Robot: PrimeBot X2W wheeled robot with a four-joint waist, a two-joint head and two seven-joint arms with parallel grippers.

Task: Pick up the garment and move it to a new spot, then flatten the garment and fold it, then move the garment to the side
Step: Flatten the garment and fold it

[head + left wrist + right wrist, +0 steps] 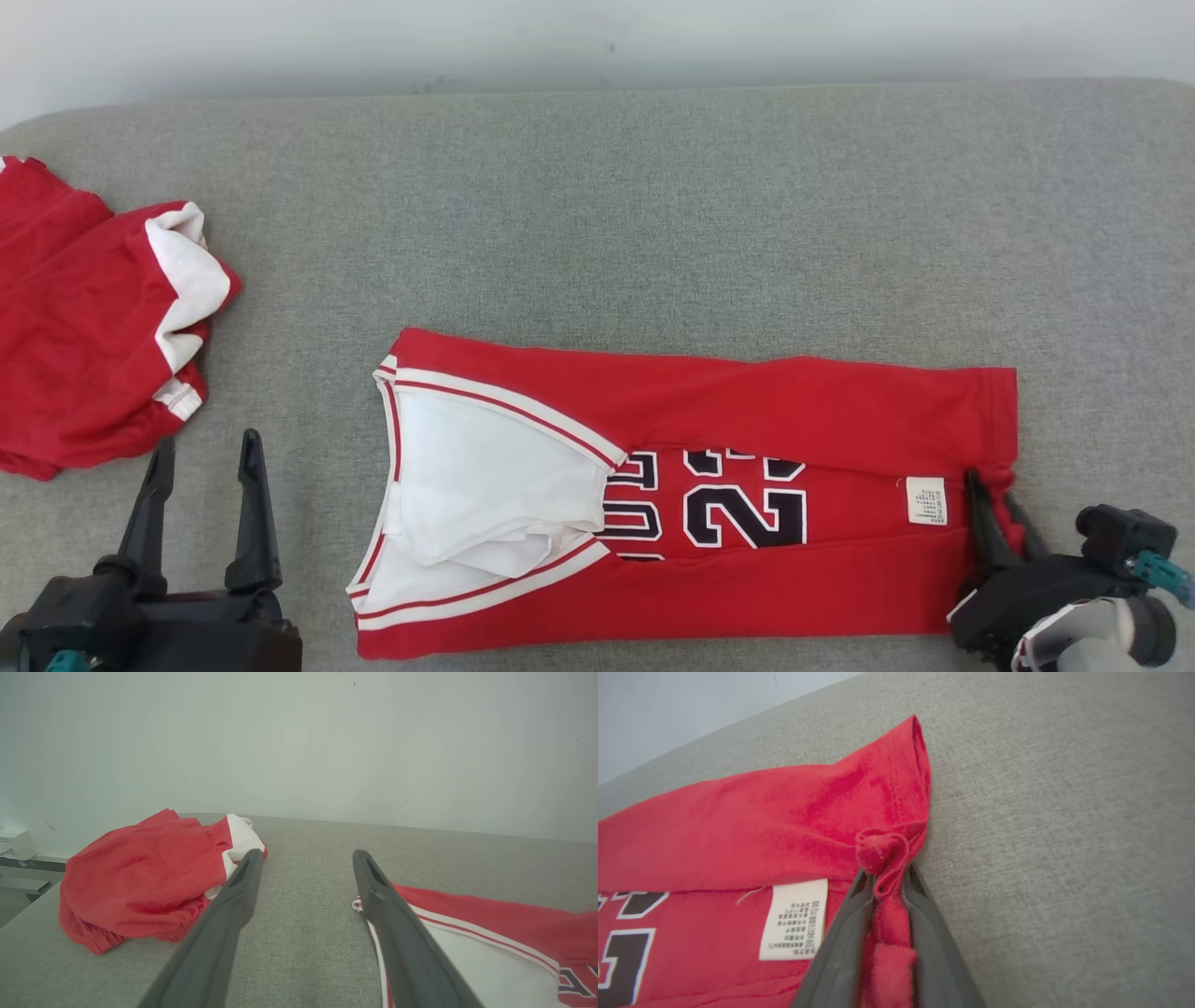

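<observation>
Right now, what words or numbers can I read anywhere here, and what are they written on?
"2": a big black digit edged in white, on the red jersey; the characters beside it are cut off by the folds.
White label on the jersey: rows of tiny print, too small to read.
Red heap at the left: no text seen.

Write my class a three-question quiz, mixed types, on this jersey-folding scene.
1. True or false: the left gripper holds the jersey.
2. The right gripper is pinching: A) the jersey's hem, B) its collar, C) its care label.
3. Fill in: the crumpled red garment lies on the robot's ____ side.
Key: 1 false; 2 A; 3 left.
</observation>
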